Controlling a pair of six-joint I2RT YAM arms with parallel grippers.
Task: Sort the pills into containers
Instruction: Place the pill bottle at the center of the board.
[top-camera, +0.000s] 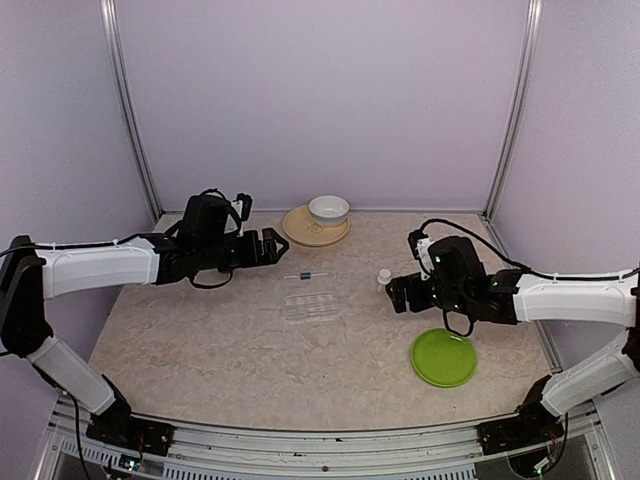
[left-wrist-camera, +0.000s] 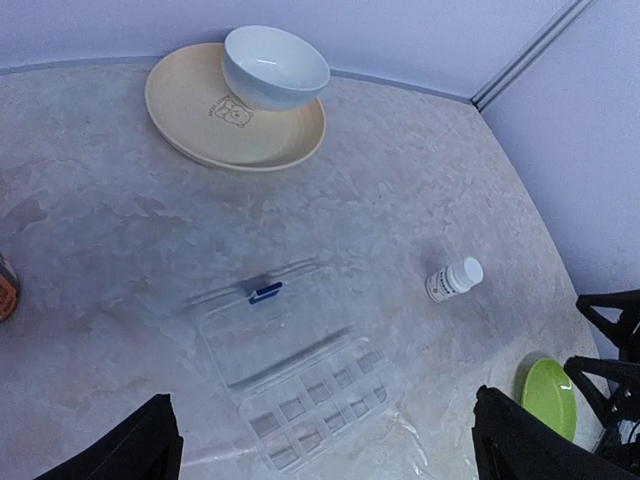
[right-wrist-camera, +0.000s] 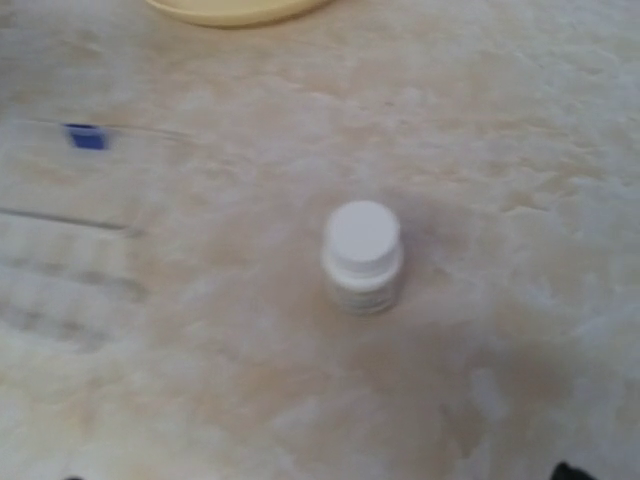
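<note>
Over the bench (top-camera: 200, 340), left end effector (top-camera: 281, 245) and right end effector (top-camera: 393, 293) gape wide, gripping nothing; pill box (top-camera: 310, 305) contents unreadable tbh.

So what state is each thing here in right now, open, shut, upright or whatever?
pill box: lid swung open, lying flat on the table.
bottle: upright, cap on.
white bowl: upright on the tan plate.
green plate: flat, nothing on it.
left tool: open, holding nothing.
right tool: open, holding nothing.
</note>
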